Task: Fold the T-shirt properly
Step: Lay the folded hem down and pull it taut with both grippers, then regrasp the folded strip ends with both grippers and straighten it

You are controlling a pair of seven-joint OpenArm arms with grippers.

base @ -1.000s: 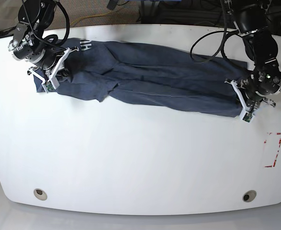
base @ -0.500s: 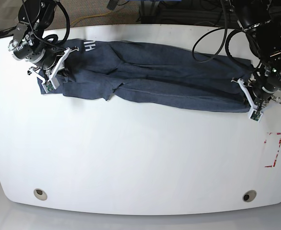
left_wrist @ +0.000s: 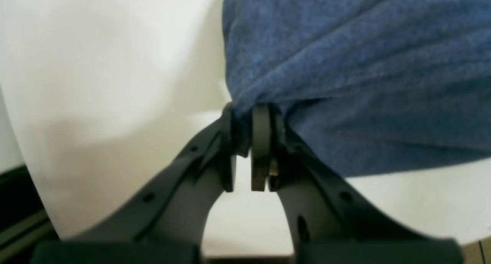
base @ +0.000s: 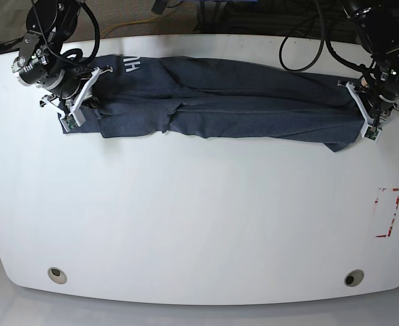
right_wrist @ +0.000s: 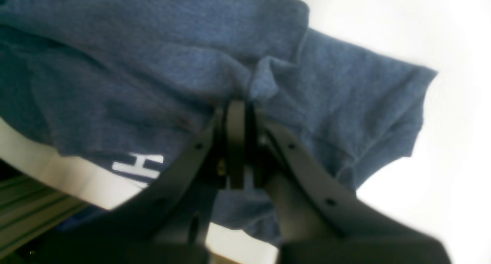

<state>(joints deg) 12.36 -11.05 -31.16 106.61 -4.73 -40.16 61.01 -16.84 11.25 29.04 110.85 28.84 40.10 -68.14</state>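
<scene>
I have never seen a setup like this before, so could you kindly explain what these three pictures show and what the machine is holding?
This is a robot with two arms working at a white table. The base view looks down on the whole table from above. The other two pictures come from small cameras mounted on each arm's wrist, so they look along the black fingers of each claw.

Across the far part of the table lies a dark blue T-shirt, drawn out into a long band between the arms. The right gripper, on the left of the overhead picture, is shut on the end with white lettering. The left gripper, on the overhead picture's right, is shut on the opposite end; its wrist view shows cloth pinched between the fingertips. A red mark sits near the table's edge.
</scene>
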